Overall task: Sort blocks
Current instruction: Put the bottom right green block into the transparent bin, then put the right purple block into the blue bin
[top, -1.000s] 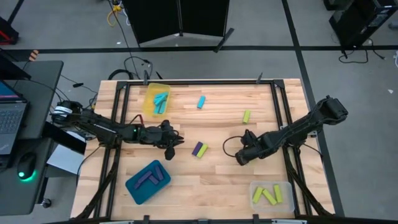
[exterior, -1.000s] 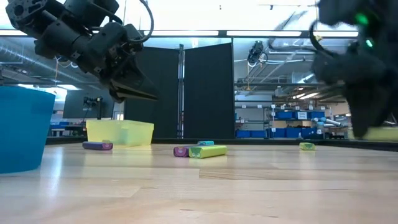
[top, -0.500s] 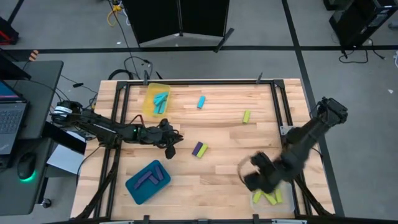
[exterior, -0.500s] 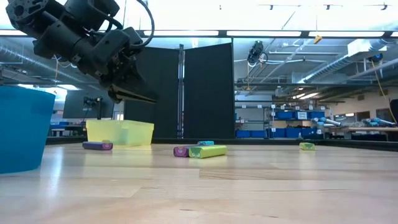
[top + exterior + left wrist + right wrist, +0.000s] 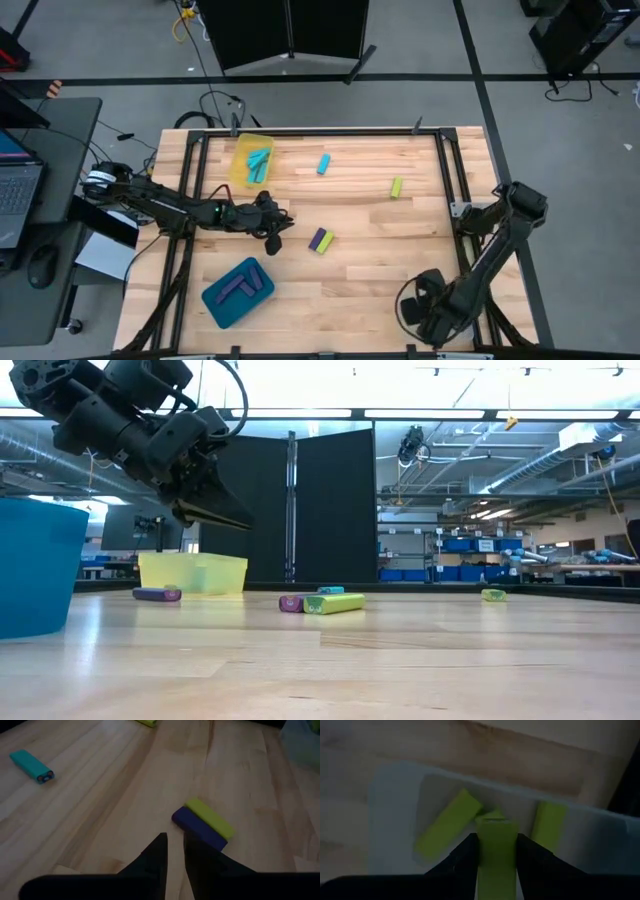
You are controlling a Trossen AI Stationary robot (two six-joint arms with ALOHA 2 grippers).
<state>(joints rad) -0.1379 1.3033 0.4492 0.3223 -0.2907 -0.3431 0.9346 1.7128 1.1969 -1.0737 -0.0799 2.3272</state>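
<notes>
Yellow-green block (image 5: 495,851) in right hand (image 5: 496,845)

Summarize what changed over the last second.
The right arm swung from mid-table to the near right corner; its end effector, gripping a yellow-green block, is now over the clear tray, which holds more yellow-green blocks. The block is not released yet. The left end effector stayed above the table beside the purple and green pair, nearly closed and empty. Loose blocks and trays have not moved.
</notes>
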